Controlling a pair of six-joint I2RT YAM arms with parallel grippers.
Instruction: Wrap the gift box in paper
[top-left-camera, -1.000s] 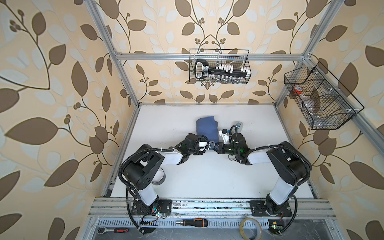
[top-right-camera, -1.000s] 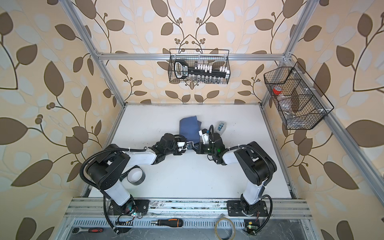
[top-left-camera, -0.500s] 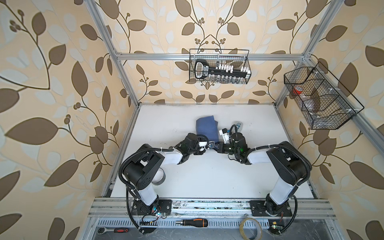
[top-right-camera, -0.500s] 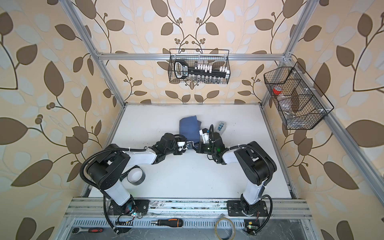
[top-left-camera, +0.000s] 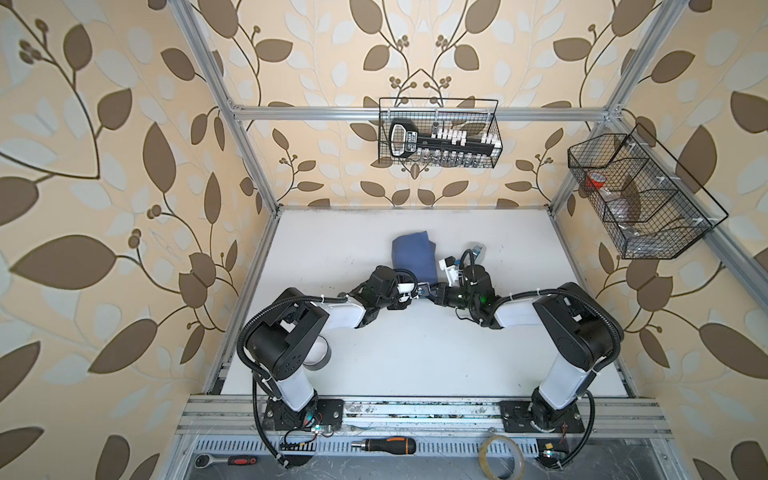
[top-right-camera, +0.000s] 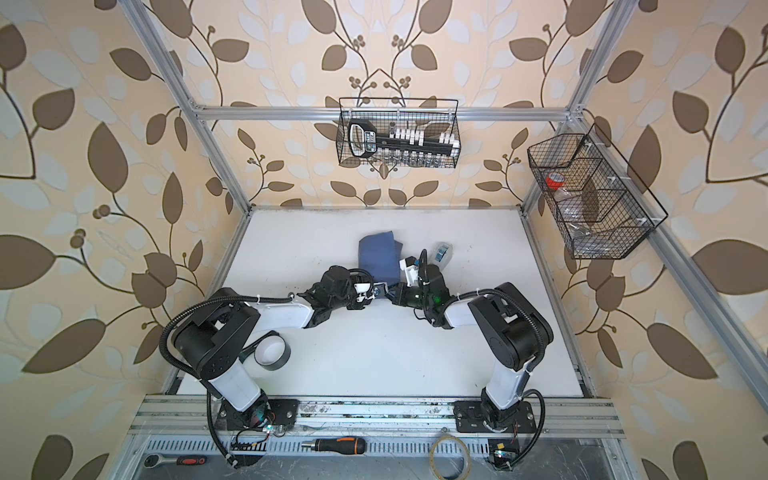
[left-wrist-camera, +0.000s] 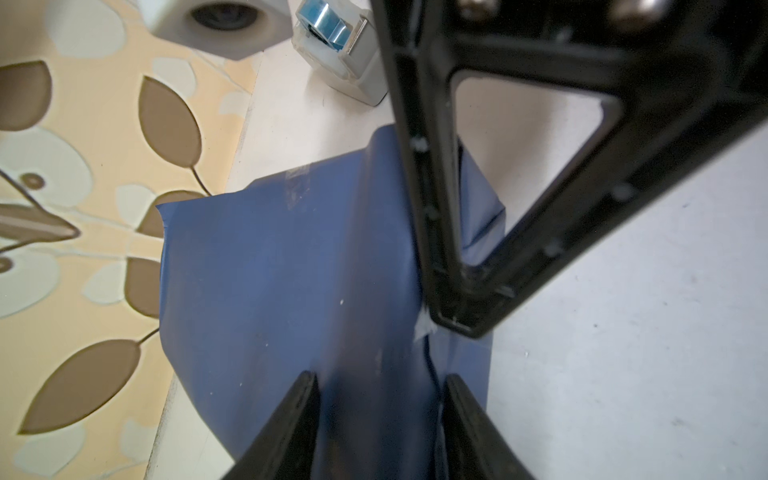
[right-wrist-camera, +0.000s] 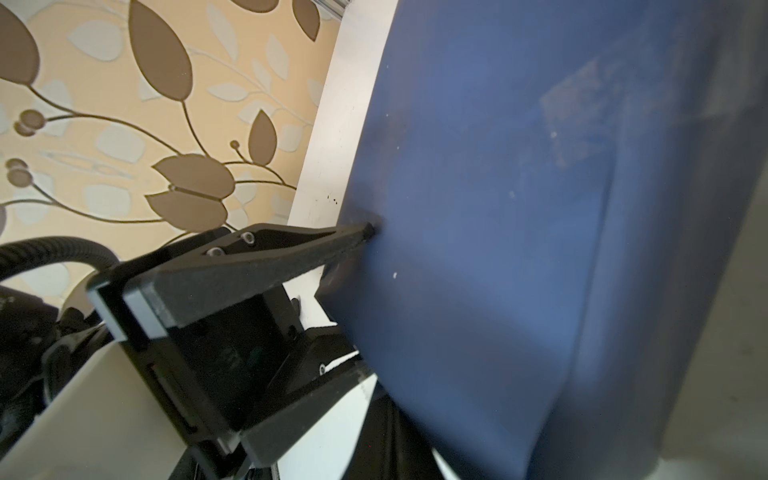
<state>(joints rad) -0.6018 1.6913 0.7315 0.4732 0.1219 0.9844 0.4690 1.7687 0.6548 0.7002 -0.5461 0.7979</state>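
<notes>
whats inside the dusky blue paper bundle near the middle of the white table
Only the dusky blue paper itself shows, folded into a boxy bundle with a clear tape strip on it. Whatever it wraps is fully covered; nothing of it shows in any view.

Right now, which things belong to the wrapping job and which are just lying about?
Job: paper around the hidden gift box, tape dispenser, left pincer, right pincer.
Lying about: black tape roll, screwdriver, ratchet, clear tape roll, back basket, side basket.
</notes>
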